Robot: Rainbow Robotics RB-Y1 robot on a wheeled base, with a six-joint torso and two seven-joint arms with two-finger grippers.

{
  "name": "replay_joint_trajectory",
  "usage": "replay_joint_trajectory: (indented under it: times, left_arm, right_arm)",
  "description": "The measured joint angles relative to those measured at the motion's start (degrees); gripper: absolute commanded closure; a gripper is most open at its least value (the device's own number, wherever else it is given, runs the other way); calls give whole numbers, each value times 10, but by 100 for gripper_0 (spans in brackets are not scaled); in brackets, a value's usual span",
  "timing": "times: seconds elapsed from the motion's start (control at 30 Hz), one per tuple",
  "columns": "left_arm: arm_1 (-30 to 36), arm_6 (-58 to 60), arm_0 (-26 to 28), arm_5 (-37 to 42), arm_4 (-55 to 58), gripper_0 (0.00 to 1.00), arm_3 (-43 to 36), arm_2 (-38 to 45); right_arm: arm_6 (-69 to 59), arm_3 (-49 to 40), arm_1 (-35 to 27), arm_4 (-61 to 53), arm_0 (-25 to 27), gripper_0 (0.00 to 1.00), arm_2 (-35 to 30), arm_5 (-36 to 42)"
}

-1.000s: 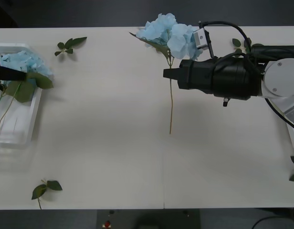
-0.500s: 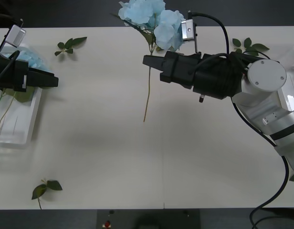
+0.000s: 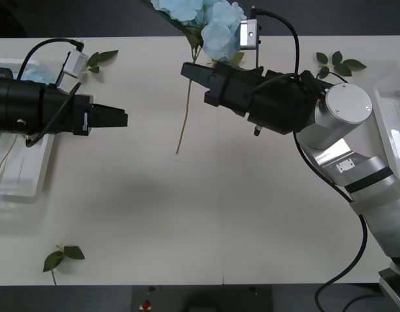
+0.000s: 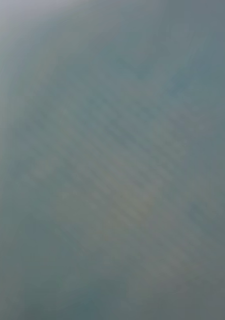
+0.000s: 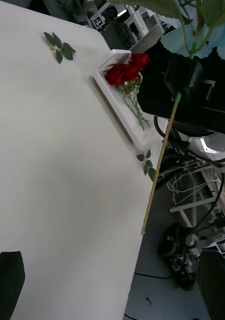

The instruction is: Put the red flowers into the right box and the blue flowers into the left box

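One blue flower (image 3: 206, 19), a pale fluffy cluster with green leaves, is lifted above the far side of the counter (image 3: 206, 214), and its long thin stem hangs down and tilts a little to the left. The red flowers (image 5: 126, 72) lie together in the right box (image 5: 108, 61), their stems along its length. In the left box (image 3: 28, 170) thin stems and a bit of blue are visible.
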Motion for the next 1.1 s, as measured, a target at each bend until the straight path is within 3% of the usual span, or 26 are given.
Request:
replay_joint_trajectory:
  times: [0.4,0.7,0.87,0.93,1.0,1.03,1.1]
  left_arm:
    - [-58,0,-18,-29,12,0,0,-53]
    - [-65,-1,-33,-58,31,0,0,-97]
    - [-67,-14,-33,-75,31,7,0,-110]
    - [-72,-21,-33,-82,31,15,0,-115]
    - [-78,-26,-33,-91,31,34,0,-121]
    - [-81,-28,-33,-94,31,60,0,-125]
    - [-86,-28,-33,-101,31,100,0,-131]
  right_arm:
    - [0,0,0,-2,0,100,0,-3]
    - [0,0,0,-2,0,100,0,-3]
    - [0,0,0,-2,0,100,0,-3]
    - [0,0,0,-2,0,100,0,-3]
    - [0,0,0,-2,0,100,0,-3]
    - [0,0,0,-2,0,100,0,-3]
    - [0,0,0,-2,0,100,0,-2]
